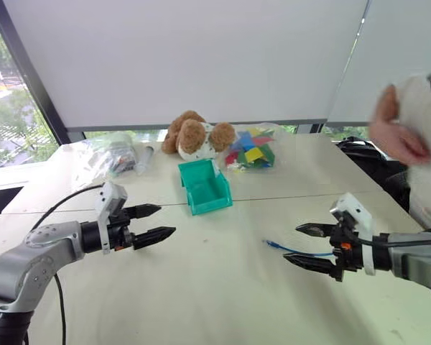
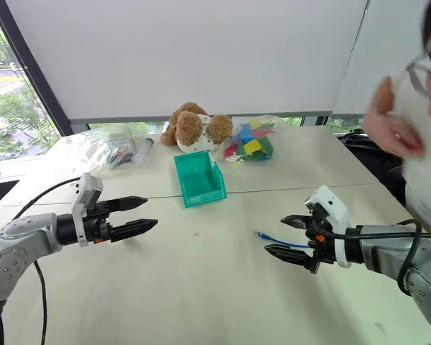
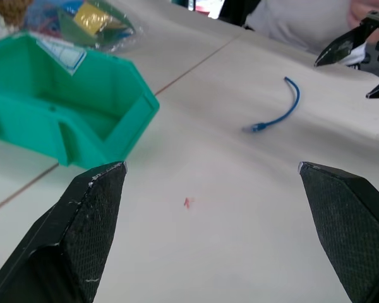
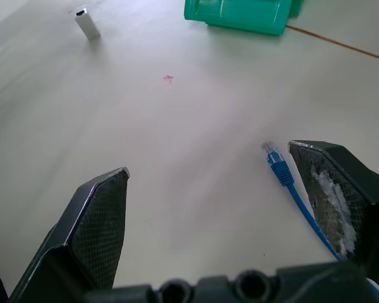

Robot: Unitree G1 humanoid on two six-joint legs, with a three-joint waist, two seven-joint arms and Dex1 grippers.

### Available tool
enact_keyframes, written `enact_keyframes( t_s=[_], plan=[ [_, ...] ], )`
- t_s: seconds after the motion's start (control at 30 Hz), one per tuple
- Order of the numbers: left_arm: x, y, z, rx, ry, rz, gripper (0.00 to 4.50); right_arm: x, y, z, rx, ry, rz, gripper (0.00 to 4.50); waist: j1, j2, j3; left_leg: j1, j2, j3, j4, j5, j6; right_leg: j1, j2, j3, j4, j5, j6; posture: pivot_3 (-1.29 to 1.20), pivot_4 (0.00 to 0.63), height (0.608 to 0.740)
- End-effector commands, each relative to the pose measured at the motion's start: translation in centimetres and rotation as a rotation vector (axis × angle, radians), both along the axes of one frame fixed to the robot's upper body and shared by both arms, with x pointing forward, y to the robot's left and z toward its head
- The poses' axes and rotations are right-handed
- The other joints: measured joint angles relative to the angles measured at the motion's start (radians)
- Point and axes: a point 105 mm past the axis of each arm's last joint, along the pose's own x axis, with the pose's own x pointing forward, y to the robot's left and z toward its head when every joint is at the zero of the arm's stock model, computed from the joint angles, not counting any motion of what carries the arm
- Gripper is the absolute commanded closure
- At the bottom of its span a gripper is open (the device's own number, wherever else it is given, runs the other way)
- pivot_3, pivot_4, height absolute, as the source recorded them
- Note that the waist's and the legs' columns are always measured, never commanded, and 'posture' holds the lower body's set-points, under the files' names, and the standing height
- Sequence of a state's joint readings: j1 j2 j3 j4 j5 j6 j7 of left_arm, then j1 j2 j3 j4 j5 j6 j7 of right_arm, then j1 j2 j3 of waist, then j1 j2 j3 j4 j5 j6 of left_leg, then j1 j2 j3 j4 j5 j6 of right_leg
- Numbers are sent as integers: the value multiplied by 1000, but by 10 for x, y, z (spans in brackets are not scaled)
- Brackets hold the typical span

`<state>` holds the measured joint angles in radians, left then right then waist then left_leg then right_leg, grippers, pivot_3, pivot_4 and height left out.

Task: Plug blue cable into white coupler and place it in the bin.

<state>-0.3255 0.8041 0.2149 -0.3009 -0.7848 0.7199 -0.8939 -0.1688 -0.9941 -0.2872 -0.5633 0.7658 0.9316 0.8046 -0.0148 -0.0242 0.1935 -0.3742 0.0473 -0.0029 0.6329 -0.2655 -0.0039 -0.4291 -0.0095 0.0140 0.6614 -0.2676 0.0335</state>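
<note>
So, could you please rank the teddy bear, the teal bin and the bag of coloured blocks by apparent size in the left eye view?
1. Teddy bear
2. Teal bin, close to the bear in size, and nearer the camera, so unsure
3. Bag of coloured blocks

Your head cameras look forward and down over the table (image 1: 223, 287); both wrist cameras skim it closely, sharing the bin (image 3: 63, 120).

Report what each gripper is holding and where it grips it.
Nothing is held. The left gripper and right gripper hang open above the table; the blue cable lies loose on it.
</note>
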Motion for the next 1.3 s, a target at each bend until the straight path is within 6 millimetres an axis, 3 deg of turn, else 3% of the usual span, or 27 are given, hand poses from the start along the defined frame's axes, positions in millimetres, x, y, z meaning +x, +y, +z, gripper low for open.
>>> enact_keyframes(
  t_s=[0.03,0.5,0.87,1.13,1.3],
  plan=[
    [-5,-3,5,1,-22,-23,0,2,-4,5,-25,-47,-8,98,-1,0,0,0,0,0,0,0,0,0,0,0,0,0,0,0,150,740],
    [1,-7,8,-12,-44,-13,0,31,-18,-12,-72,-46,15,98,0,0,0,0,0,0,1,0,0,0,0,0,0,0,0,0,150,740],
    [0,-15,2,-28,-41,-17,0,71,-31,-70,-179,23,79,98,-2,0,0,0,0,1,1,0,0,0,1,1,1,3,-3,0,150,740],
    [0,-18,4,-30,-54,-21,0,81,-31,-90,-211,70,118,98,-4,0,0,0,0,1,2,0,0,0,0,1,2,4,-2,0,150,740],
    [0,-16,5,-27,-61,-15,0,79,-28,-97,-269,67,164,2521,-3,0,0,1,0,0,4,0,0,1,0,1,3,4,-2,0,150,740]
  ],
)
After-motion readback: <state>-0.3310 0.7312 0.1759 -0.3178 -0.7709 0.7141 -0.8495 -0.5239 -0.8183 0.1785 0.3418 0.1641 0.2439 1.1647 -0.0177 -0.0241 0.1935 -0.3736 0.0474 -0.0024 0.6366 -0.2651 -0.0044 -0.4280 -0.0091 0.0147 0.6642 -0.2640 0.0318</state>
